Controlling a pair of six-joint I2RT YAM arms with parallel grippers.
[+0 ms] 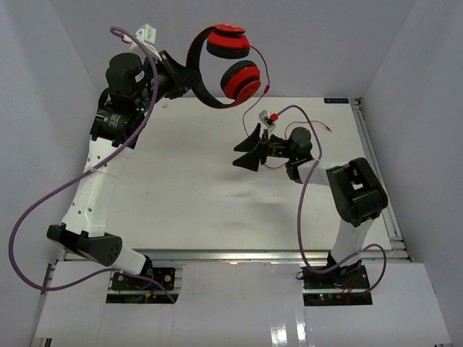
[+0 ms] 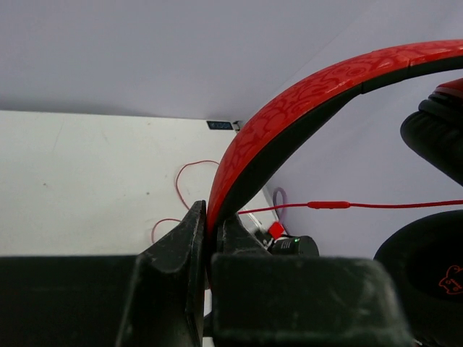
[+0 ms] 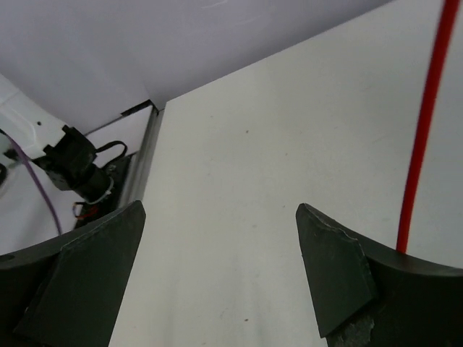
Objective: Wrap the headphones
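While the left gripper (image 1: 188,82) clamps the headphones (image 1: 233,45) (by the headband (image 2: 289,101)), right gripper (image 3: 221,210) spread apart

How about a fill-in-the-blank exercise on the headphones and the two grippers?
1. The left gripper is shut on the ____ of the headphones.
2. The right gripper stands ____, with nothing between its fingers.
3. The thin cable passing beside the right gripper is coloured ____.
Missing words: headband; open; red.

A white table (image 1: 188,188) sits enclosed by pale grey walls (image 1: 325,43).
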